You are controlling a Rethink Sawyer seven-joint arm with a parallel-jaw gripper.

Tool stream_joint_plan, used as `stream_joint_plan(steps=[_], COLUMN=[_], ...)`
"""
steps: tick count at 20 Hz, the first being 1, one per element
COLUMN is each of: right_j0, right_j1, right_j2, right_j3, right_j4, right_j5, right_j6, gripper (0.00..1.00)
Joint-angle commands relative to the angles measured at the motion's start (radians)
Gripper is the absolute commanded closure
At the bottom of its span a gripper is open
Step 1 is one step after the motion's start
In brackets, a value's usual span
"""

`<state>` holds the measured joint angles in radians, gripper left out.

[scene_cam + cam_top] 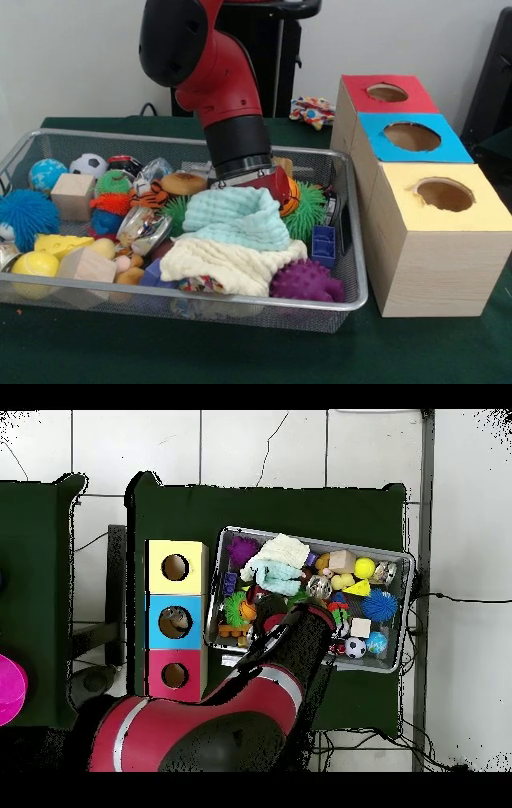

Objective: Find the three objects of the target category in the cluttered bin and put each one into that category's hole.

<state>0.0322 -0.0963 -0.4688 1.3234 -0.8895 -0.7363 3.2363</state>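
Front view: the arm [224,88] reaches down into the bin [352,240]; its gripper [254,186] is sunk behind a mint cloth [236,218], so I cannot tell whether it is open or closed. A cream cloth [232,266] lies just before it. Boxes [432,232] with holes stand beside the bin.

Overhead view: the arm hides the gripper; both cloths [278,562] lie just beyond it.

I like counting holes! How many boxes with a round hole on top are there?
3, in a row beside the wire bin: the yellow box nearest the camera, the blue box in the middle, and the red box farthest back. None seem hidden.
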Motion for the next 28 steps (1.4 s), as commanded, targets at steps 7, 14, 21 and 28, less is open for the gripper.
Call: stream_joint_plan(steps=[7, 14, 21, 28], right_j0=[0.071, 0.162, 0.227, 0.344], right_j1=[0.046, 0.063, 0.147, 0.276], right_j2=[0.122, 0.002, -0.067, -0.238], right_j3=[-0.016, -0.036, -0.079, -0.116], right_j4=[-0.425, -0.558, -0.662, -0.871], right_j5=[0.239, 0.255, 0.259, 0.014], right_j6=[0.406, 0.567, 0.748, 1.104], gripper=[1.00, 1.00, 1.00, 1.00])
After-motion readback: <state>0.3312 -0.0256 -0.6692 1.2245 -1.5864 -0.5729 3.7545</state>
